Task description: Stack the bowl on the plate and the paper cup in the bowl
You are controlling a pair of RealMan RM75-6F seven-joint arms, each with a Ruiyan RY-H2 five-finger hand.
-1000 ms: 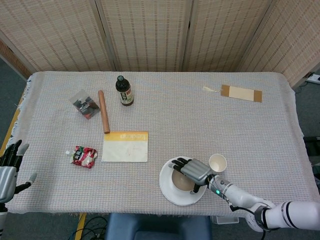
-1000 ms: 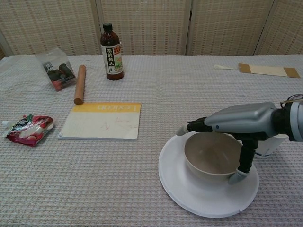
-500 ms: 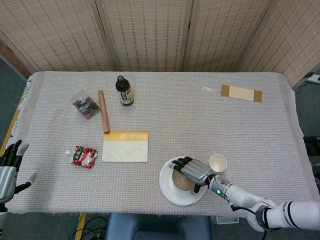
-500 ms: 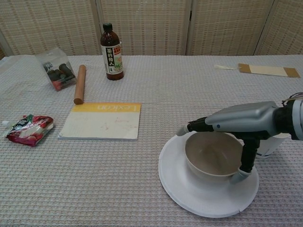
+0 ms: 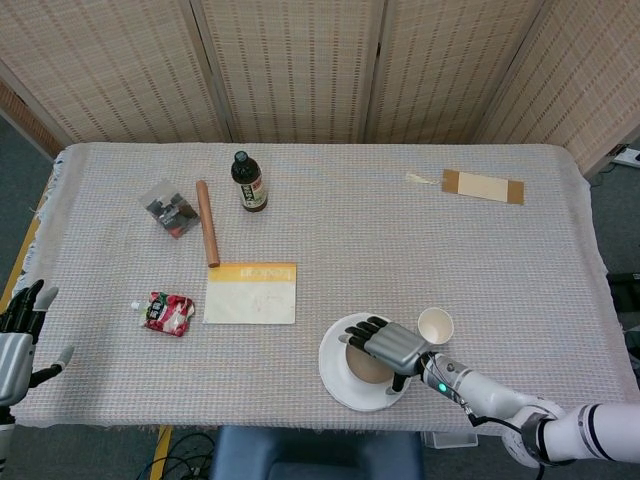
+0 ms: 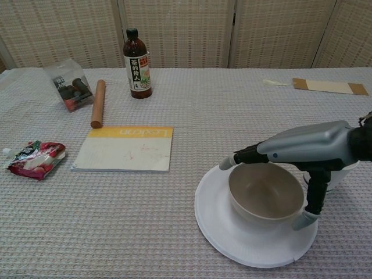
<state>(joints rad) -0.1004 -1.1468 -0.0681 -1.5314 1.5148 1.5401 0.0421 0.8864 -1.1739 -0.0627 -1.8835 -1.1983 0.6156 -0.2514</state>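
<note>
One cloth-covered table (image 5: 400, 220) is backed by woven screens (image 5: 300, 60). On it, the bowl (image 6: 264, 192) is seated on the plate (image 6: 221, 229), the paper cup (image 5: 435, 325) just beside. The right hand (image 6: 302, 152) is spread over the bowl, apparently gripping nothing; the left hand (image 5: 15, 335) is held open.

A notebook (image 6: 124, 149) with a yellow band along its far edge lies flat on the grey woven tablecloth (image 6: 203, 110), to the left of the right hand and a little beyond it. Further left a red snack packet (image 6: 35, 158) rests well in from the table's edges. Beyond the notebook a wooden rolling pin (image 6: 97, 103) lies lengthwise, with a clear bag of dark items (image 6: 69, 85) just to its left and a dark upright bottle (image 6: 138, 57) to its right. Far beyond the right hand, a flat cardboard strip (image 6: 330, 86) lies near the back edge.
</note>
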